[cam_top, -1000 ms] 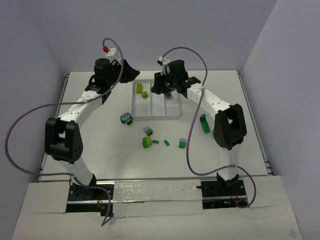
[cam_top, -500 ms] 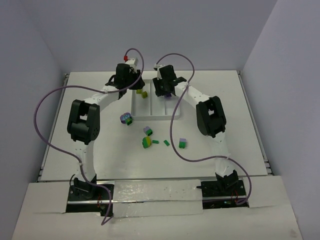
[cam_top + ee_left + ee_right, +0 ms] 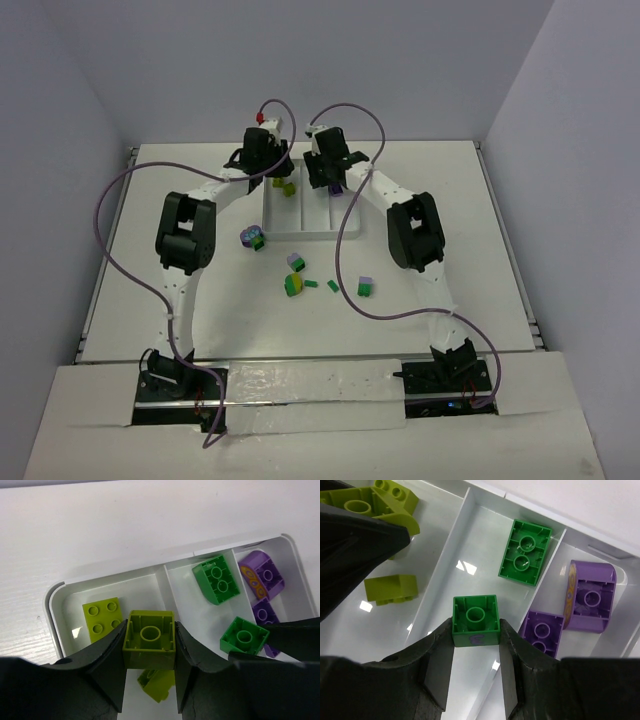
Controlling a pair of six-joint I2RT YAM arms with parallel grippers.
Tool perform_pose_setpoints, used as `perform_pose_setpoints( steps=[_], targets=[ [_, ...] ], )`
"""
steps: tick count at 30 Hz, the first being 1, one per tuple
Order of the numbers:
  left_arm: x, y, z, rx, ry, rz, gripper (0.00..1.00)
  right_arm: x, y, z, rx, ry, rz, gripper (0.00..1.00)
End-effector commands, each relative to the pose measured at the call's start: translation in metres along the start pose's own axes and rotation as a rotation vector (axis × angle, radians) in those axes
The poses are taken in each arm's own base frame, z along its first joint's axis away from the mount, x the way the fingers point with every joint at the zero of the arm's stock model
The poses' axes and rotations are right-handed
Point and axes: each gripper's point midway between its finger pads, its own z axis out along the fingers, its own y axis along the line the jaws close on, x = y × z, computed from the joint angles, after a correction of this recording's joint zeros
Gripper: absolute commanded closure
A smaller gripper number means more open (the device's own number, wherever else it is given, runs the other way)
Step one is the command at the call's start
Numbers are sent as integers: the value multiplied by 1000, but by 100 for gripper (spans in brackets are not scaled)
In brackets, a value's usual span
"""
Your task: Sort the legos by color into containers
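Pinching a yellow-green brick (image 3: 149,640) by two opposite walls, the left gripper (image 3: 150,630) is spread only as wide as the brick. The brick's hollow underside faces the wrist camera, over the left compartment of the tray (image 3: 60,630). A studs-up yellow-green piece (image 3: 102,620) lies just beside it on the floor of that compartment.

The right gripper (image 3: 475,625) clamps a square green brick (image 3: 476,616) the same way, hollow side toward its camera, over the middle compartment. A longer green block (image 3: 526,553) lies there underside up, its long axis roughly along the compartment. Two purple pieces (image 3: 590,597) occupy the right compartment.

Whether either held brick touches the tray floor cannot be told.

In the overhead view the tray sits at the far centre of the table (image 3: 480,220), compartments running near to far. Loose legos (image 3: 293,285) are scattered nearer.
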Motion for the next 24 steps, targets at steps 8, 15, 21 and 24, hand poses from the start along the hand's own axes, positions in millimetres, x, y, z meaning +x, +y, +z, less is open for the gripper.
perform_pose_setpoints(
  steps=[8, 15, 21, 24],
  targets=[
    [-26, -5, 18, -11, -53, -2, 69, -25, -5, -7, 18, -52, -11, 23],
    [-36, -6, 12, -24, -59, 10, 44, -39, 5, -29, -30, -79, 9, 18],
    [-56, -11, -10, -22, -76, 27, 20, -74, 12, -85, -54, -152, 38, 12],
    [-83, -16, -34, -3, -114, 8, 21, -76, 15, -108, -72, -170, 35, 12]
  ],
)
